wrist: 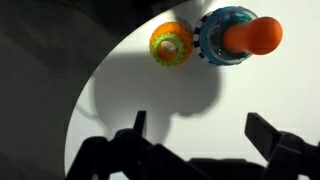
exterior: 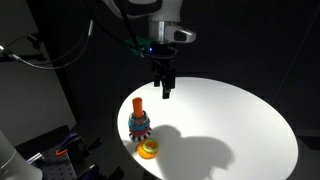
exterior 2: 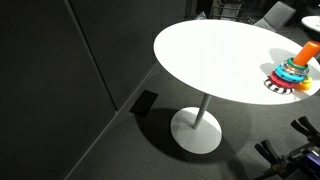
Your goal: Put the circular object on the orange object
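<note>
The yellow ring (exterior: 148, 150) lies flat on the white round table (exterior: 230, 120), near its edge, with an orange rim showing under it. In the wrist view the ring (wrist: 171, 42) sits just beside the stack of multicoloured rings (wrist: 222, 38). The orange peg (exterior: 138, 104) rises upright from that stack; it also shows in the wrist view (wrist: 262, 36) and in an exterior view (exterior 2: 308, 52). My gripper (exterior: 165, 86) hangs above the table, apart from both and higher than the peg. In the wrist view its fingers (wrist: 200, 135) are spread wide with nothing between them.
The toys stand close to the table's rim (wrist: 85, 90), with dark floor beyond. The table stands on one pedestal foot (exterior 2: 197, 130). Cables and equipment (exterior: 55, 150) sit on the floor beside the table. A dark wall panel (exterior 2: 60, 70) stands nearby.
</note>
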You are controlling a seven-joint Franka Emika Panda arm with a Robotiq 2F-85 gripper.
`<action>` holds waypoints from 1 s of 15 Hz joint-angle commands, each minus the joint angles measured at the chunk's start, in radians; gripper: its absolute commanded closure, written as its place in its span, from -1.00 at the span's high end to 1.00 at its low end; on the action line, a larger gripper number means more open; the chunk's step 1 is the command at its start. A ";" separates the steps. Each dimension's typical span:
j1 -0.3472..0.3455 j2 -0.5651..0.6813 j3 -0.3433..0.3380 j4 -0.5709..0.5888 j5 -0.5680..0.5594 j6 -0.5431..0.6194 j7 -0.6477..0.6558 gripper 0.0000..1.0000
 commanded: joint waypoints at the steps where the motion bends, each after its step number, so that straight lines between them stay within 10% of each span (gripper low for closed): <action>1: -0.001 0.001 0.001 0.002 0.000 -0.002 0.000 1.00; 15: -0.007 0.038 -0.006 -0.169 -0.010 0.242 0.002 1.00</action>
